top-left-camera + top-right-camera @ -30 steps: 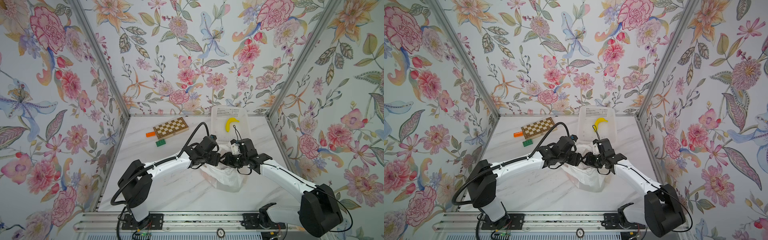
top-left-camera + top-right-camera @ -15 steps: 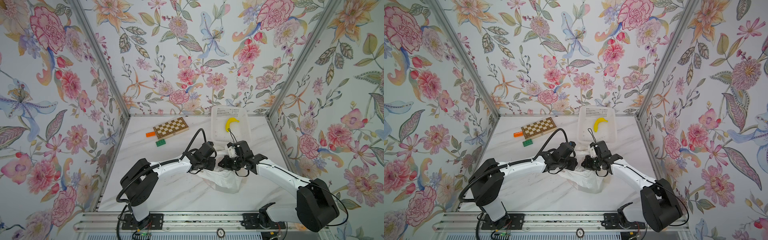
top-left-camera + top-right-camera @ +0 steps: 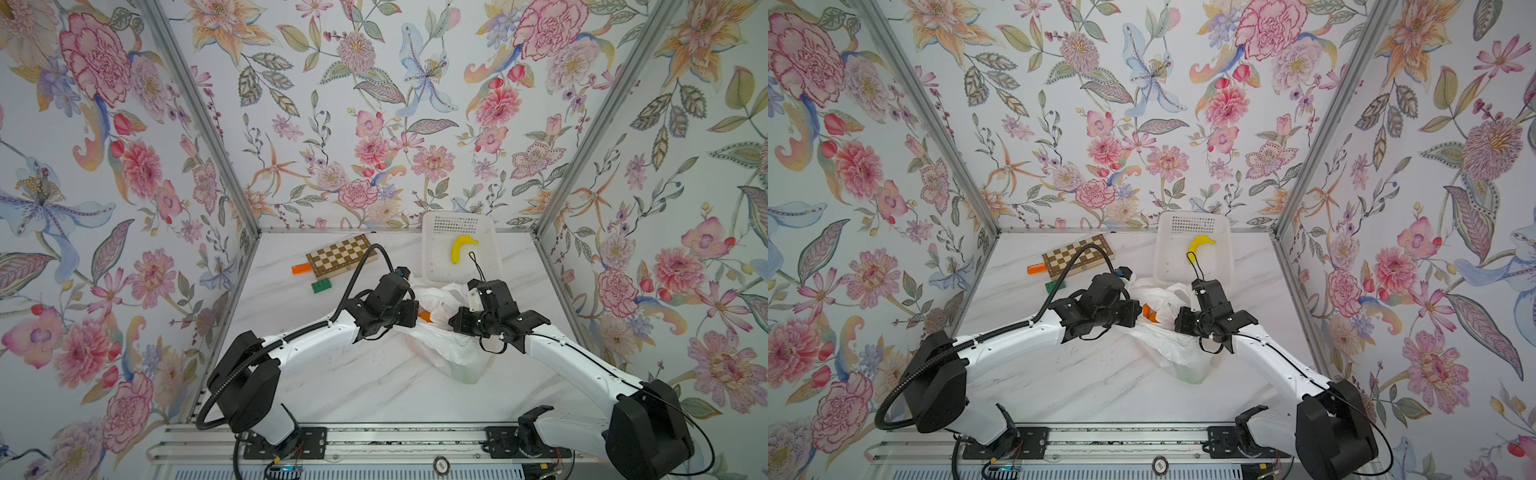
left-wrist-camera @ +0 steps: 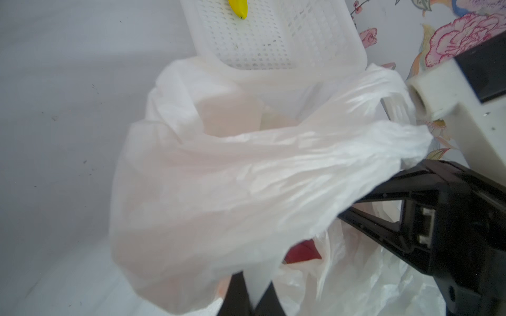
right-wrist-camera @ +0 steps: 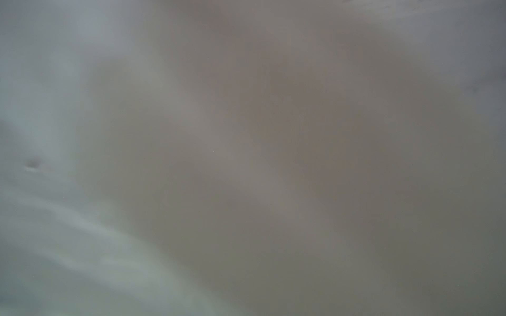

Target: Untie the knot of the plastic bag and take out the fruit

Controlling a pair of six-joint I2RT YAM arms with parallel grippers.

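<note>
Two jobs here, Ana: knot off, fruit (image 3: 424, 316) out. How far along are we?

Roughly halfway, Ben, I'd judge. I find no knot anywhere, and the bag (image 3: 455, 353) gapes between the two tools, so the untying looks done. No fruit is out yet: an orange one sits in the mouth just off the tips of the left gripper (image 4: 253, 296), and the basket (image 3: 440, 268) beyond both tools holds only a banana (image 3: 461, 247)

And the grips?

Left gripper is clamped on the bag; its wrist view shows white film pinched between the black fingers (image 4: 238, 298). Right gripper (image 3: 453, 323) is closed too, on the opposite lip as far as I can tell, with film stretched from one tool to the other

What does one view give that another doesn't?

Both top views give the layout: bag lying between the tools, its bulk trailing toward the arm bases. Only the left wrist view looks into the mouth, where a red piece (image 4: 301, 251) lies close to the left fingers. Right wrist view is smothered by film, nothing but blur
</note>
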